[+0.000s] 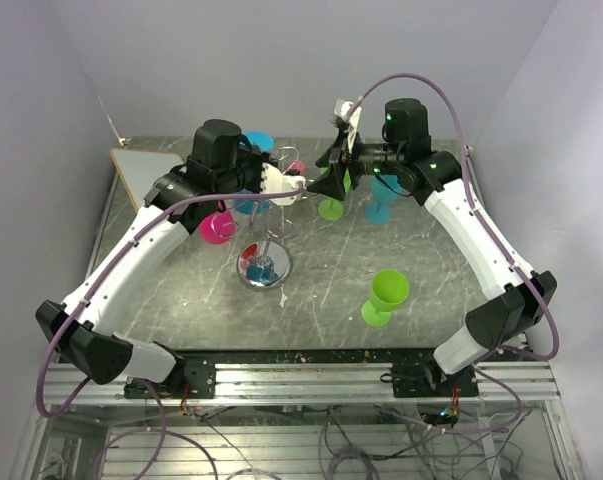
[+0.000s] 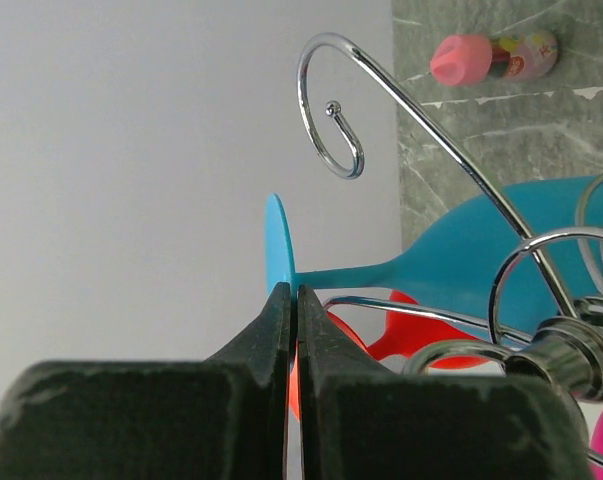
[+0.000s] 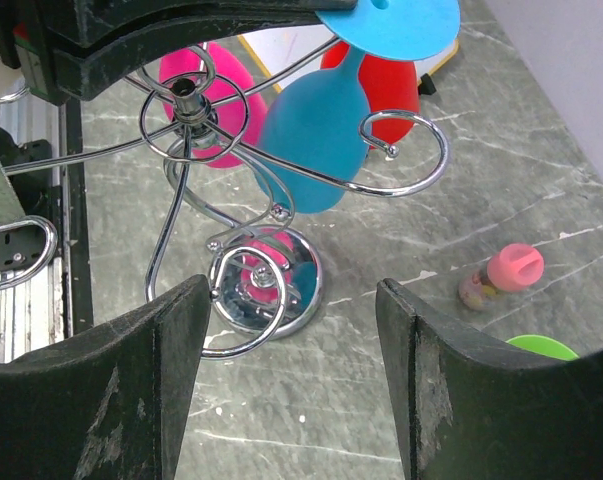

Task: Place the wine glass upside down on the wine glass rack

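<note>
**Blue glass hangs foot-up on wire rack as two arms close in**

Both arm bases sit on an aluminium rail point(image 1: 301, 372) at the near edge. From there the grey marbled table point(image 1: 181, 310) lies open across its middle. A green wine glass point(image 1: 386, 295) sits alone on the right half, well apart from the rack.

Left of centre, the wine glass rack point(image 1: 264, 268) rests on its round chrome base, with a small pink-capped bottle point(image 3: 503, 275) standing on the stone near it. The thin post rises straight up to curled wire arms.

The blue wine glass point(image 3: 316, 130) hangs there upside down, foot on top and bowl below, its long axis vertical beside the post. A pink wine glass point(image 1: 218, 227) and a red wine glass point(image 3: 391, 90) hang on neighbouring arms, leaving little room around the hub.

The left gripper point(image 2: 292, 300) is pressed closed, the blue foot's edge between its fingertips. The right gripper point(image 3: 291, 290) hovers on the rack's other side, jaws spread wide and empty. Walls hem the table at its left, right and far edges.
</note>
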`<state>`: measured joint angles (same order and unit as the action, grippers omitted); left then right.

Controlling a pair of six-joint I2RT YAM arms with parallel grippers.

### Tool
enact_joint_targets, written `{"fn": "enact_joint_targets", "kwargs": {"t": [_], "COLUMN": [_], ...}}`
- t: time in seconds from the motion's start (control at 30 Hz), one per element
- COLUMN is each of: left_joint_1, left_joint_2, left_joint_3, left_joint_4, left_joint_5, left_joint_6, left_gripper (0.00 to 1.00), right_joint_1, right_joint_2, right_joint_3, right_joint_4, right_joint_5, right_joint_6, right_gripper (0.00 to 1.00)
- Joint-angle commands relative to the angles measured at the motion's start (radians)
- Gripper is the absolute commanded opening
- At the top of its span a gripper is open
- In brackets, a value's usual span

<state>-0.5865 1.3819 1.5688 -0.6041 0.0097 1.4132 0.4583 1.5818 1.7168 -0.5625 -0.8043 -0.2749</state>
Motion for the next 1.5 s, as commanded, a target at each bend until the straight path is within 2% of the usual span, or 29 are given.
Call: {"fn": "enact_joint_targets", "kwargs": {"t": [0.0,0.3,0.5,0.7,0.87,1.17,1.47], "left_joint_1": [-0.010,-0.010,-0.009,-0.022,-0.037,-0.054,-0.088], "left_joint_2": [-0.025,-0.021,-0.019,-0.014,0.001,0.003,0.002], "left_joint_3": [-0.023,-0.031,-0.031,-0.029,-0.026,-0.010,-0.002], "left_joint_4": [0.116,0.187,0.183,0.200,0.231,0.195,0.173], "left_joint_5": [-0.057,-0.083,-0.081,-0.081,-0.133,-0.109,-0.152], "left_joint_6": [-0.034,-0.203,-0.248,-0.368,-0.387,-0.431,-0.482], "left_gripper": [0.07,0.07,0.07,0.07,0.07,0.07,0.07], "right_joint_1": [0.000,0.000,0.000,0.000,0.000,0.000,0.000], "right_joint_2": [0.020,0.034,0.032,0.030,0.032,0.021,0.015], "right_joint_3": [0.008,0.017,0.017,0.009,0.009,-0.003,-0.026], "right_joint_4": [-0.046,-0.053,-0.056,-0.050,-0.045,-0.031,-0.010], "right_joint_5": [0.031,0.031,0.036,0.042,0.039,0.038,0.056], "right_joint_6": [-0.033,-0.037,-0.042,-0.045,-0.036,-0.017,0.003], "right_gripper": [0.66,0.66,0.65,0.65,0.65,0.67,0.67]}}
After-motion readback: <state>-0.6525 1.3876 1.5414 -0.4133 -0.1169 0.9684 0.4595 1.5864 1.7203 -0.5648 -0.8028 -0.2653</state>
